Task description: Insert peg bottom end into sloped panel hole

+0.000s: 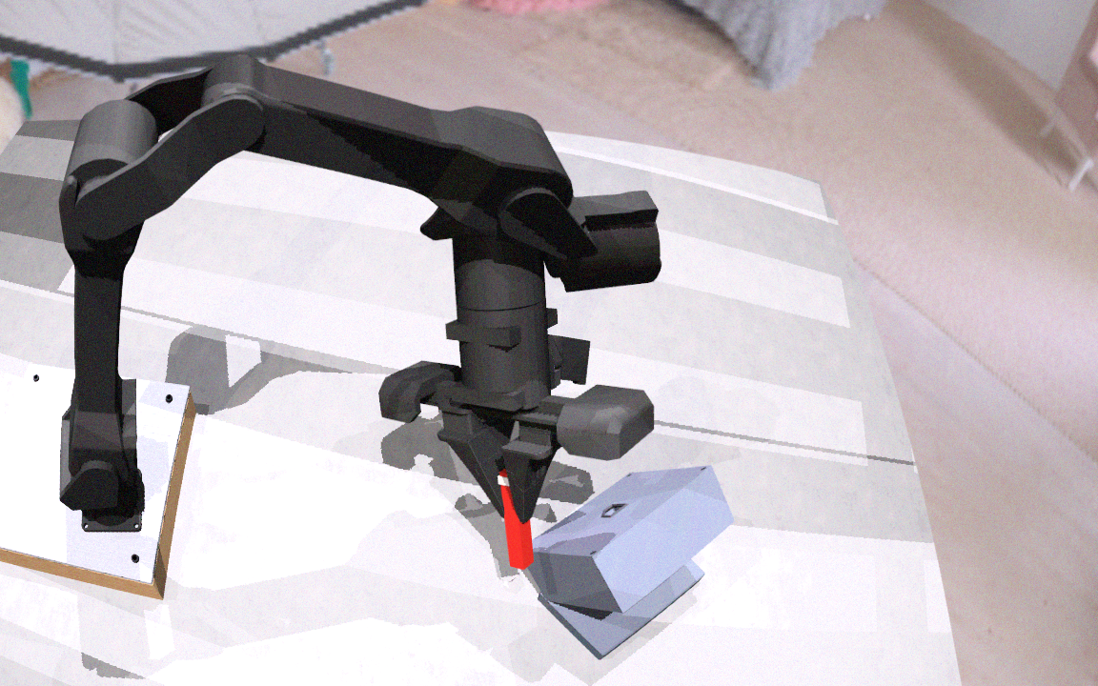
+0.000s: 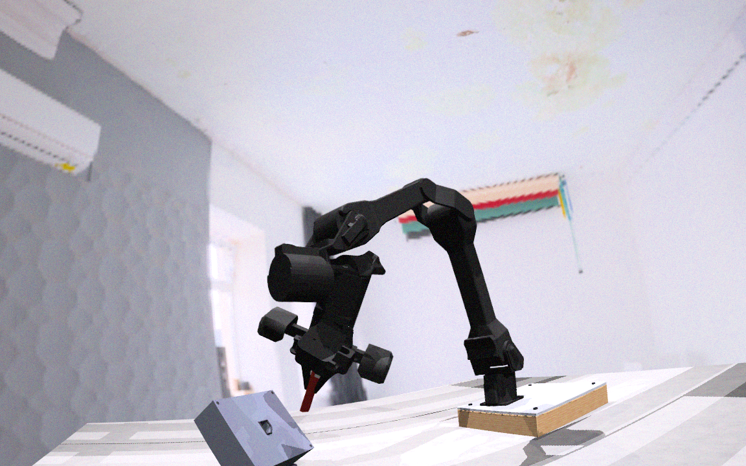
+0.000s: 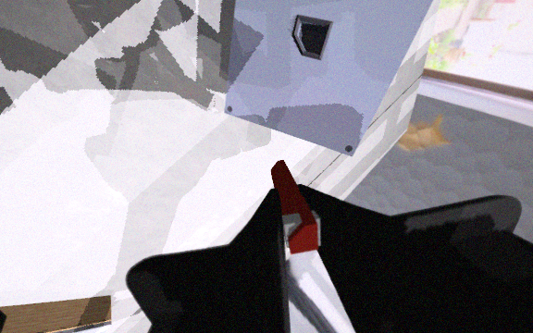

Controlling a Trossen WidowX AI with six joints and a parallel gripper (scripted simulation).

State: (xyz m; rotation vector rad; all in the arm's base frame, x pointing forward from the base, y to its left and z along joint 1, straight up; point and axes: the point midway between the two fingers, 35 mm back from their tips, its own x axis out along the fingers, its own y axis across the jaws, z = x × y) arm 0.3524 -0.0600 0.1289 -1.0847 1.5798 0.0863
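Matt red peg (image 1: 519, 540), matt blue-grey panel (image 1: 638, 537) (smooth face), wood-edged base plate (image 1: 162, 546).

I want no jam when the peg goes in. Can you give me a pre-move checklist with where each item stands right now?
1. Grip: tool shut on the red peg, gripped near its top end: ok.
2. Peg off the table, lower end free: ok.
3. Hole in the sloped panel in sight and unblocked in the wrist view: ok.
4. Peg tip over the hole: not ok; it hangs beside the panel's near edge.
5. Peg axis along the hole's direction: not ok; the peg is near upright, the face is sloped.
6. Flat sides matched to the hole's shape: cannot tell.
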